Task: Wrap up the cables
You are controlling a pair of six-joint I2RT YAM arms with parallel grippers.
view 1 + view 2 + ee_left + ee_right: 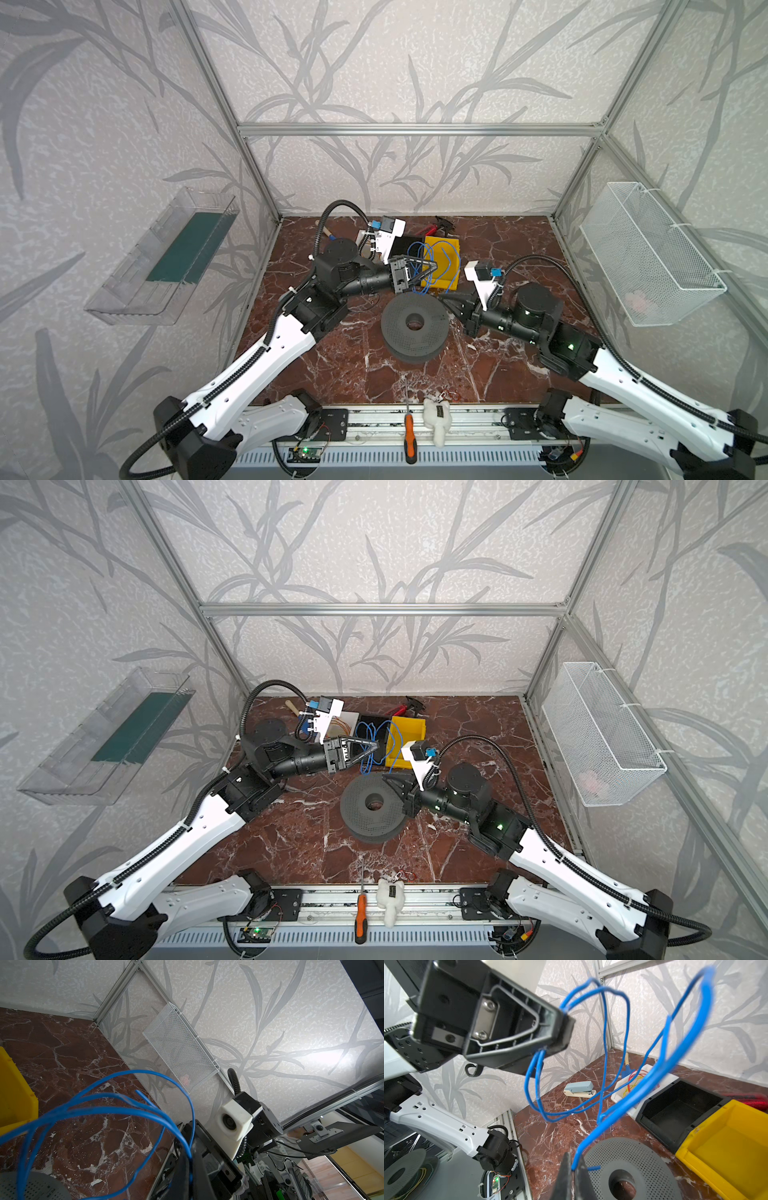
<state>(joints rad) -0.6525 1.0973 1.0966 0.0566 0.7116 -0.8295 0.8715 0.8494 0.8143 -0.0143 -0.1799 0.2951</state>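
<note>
Centre frame: left gripper [564, 1028] clamped on the cables [629, 1098], loops hanging. Bottom centre: right gripper [572, 1168] pinching the free end. Probably best with light tension and even turns.

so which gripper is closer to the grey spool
Right. The right gripper sits at the grey spool's far rim; the left gripper is further back, by the yellow bin.

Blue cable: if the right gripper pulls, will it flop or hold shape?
Likely semi-stiff: the blue cable holds open loops in the air between the left gripper and right gripper. Probably light and springy, so the loops may shift when pulled. Being thin, it may slip.
</note>
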